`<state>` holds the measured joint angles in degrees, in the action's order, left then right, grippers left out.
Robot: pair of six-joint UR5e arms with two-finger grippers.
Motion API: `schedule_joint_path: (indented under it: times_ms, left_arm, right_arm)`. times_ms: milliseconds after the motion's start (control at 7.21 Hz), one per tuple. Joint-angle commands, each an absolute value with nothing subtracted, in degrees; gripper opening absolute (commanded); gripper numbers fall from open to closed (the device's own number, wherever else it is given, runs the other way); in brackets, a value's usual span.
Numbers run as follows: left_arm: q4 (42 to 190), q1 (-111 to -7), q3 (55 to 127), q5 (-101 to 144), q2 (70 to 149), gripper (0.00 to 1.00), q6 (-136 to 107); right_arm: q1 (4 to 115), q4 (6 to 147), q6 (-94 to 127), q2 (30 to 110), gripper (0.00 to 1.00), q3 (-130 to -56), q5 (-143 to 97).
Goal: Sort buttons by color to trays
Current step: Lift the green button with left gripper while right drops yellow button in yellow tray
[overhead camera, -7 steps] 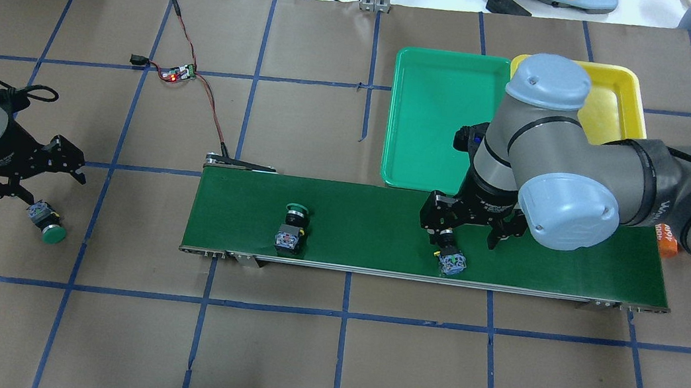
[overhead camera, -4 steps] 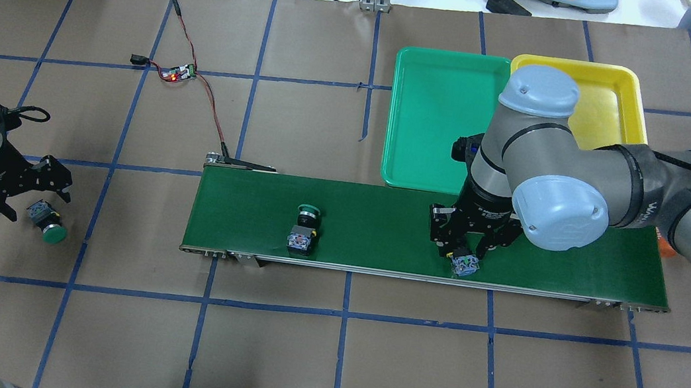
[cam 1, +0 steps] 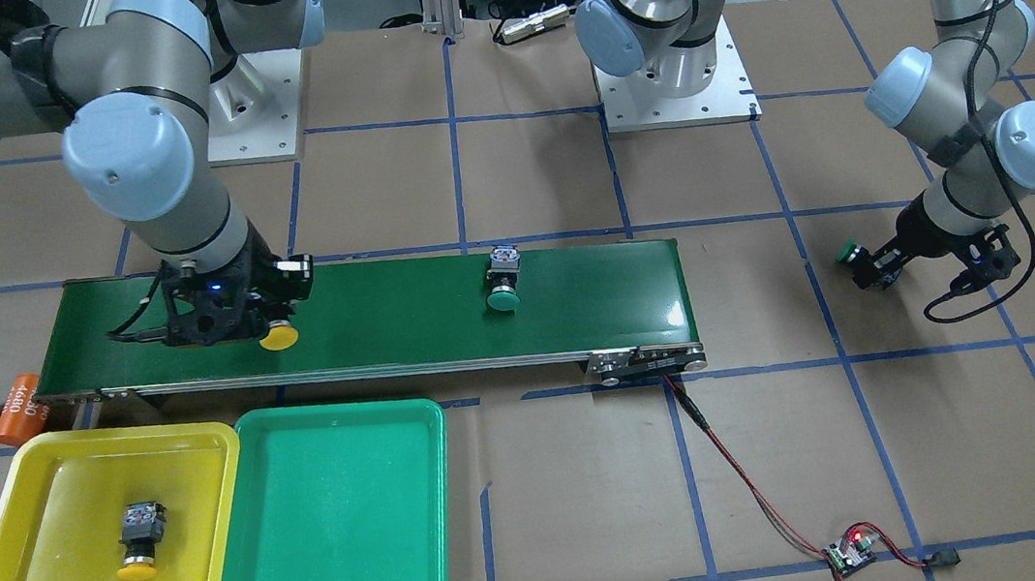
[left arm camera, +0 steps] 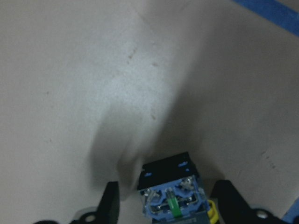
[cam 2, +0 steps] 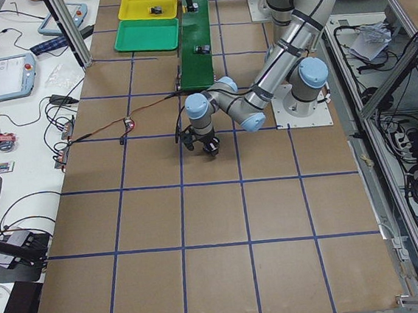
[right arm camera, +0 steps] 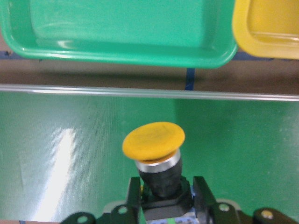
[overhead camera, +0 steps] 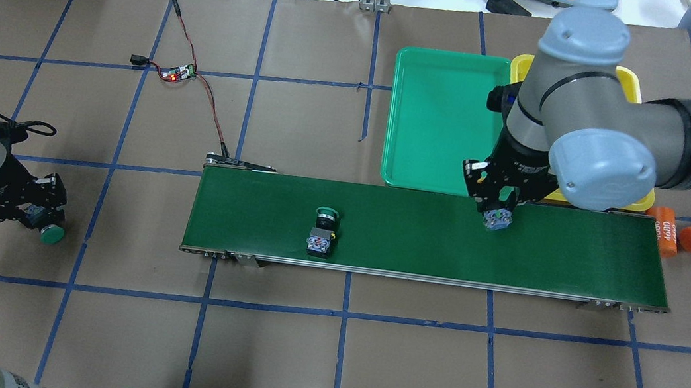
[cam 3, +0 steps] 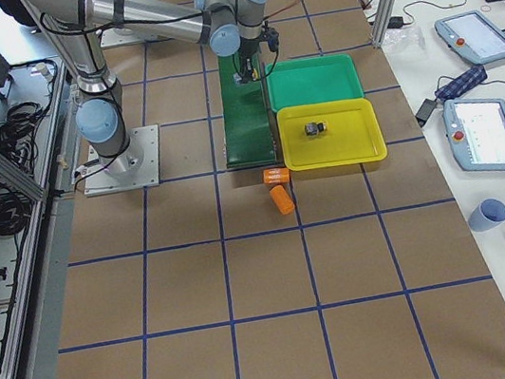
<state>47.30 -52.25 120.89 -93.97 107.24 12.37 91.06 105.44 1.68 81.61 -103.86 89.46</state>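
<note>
You hold a yellow button [right arm camera: 153, 140] in clamped right jaws over the belt [cam 1: 386, 330], so carry it beyond the belt into the yellow tray [cam 1: 37, 521], while your left jaws sit seemingly apart around a green button [overhead camera: 51, 234].

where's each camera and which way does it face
Front-facing: across the table, facing the robot; both arms.
Overhead: behind the robot, looking down on the belt; both arms.
Exterior left: table's left end; left arm near.
Exterior right: table's right end; right arm near.
Left wrist: down at table; left tool straddles green button.
Right wrist: over belt; right tool holds yellow button, shared with front-facing.
</note>
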Motion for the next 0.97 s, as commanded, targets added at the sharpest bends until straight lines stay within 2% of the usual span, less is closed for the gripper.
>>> schedule_joint_path:
  times_ms: [0, 277, 555, 832]
  left_arm:
    - [47.81, -52.91, 120.68, -94.04, 105.39, 0.00, 12.66]
    - [50.69, -56.31, 120.32, -93.96, 101.36, 0.00, 12.66]
    - [56.32, -68.75, 119.88, -93.96, 96.35, 0.00, 12.57]
    - [58.26, -81.07, 119.19, -93.35, 94.57, 0.00, 12.74]
  right_arm:
    - [83.19, 105.81, 1.23, 80.86, 0.00, -100.29, 89.83]
    - [76.67, 113.16, -7.68, 74.48, 0.00, -98.71, 89.91]
    - [73.84, 118.63, -12.64, 66.83, 0.00, -94.85, 89.91]
    - [73.48, 126.27, -17.13, 60.59, 0.00, -92.64, 90.09]
